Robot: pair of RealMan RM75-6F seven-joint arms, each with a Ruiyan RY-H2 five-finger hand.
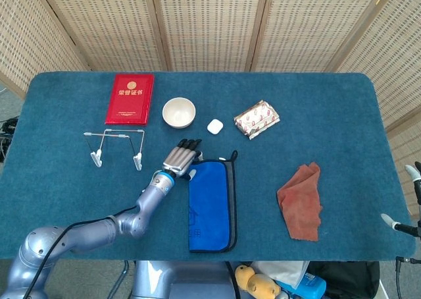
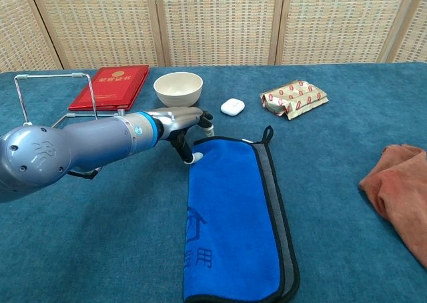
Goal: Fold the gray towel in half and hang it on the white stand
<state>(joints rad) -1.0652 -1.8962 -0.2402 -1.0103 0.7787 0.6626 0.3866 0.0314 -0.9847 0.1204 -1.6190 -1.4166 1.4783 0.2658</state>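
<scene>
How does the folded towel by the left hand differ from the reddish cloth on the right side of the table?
The folded towel lies flat as a neat long rectangle, blue face up with gray showing along its edge; the reddish cloth is crumpled and irregular. The towel has a dark trimmed border and a loop; the cloth shows neither. The left hand rests at the towel's corner; nothing is near the cloth. Both rest on the blue table.

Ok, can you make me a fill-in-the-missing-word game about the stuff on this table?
1. The folded towel shows its ____ side on top.
2. The left hand is at the towel's far ____ corner.
3. The bowl sits between the red booklet and the small ____ case.
4. The white stand has ____ hanging on it.

Missing words: blue; left; white; nothing
</scene>
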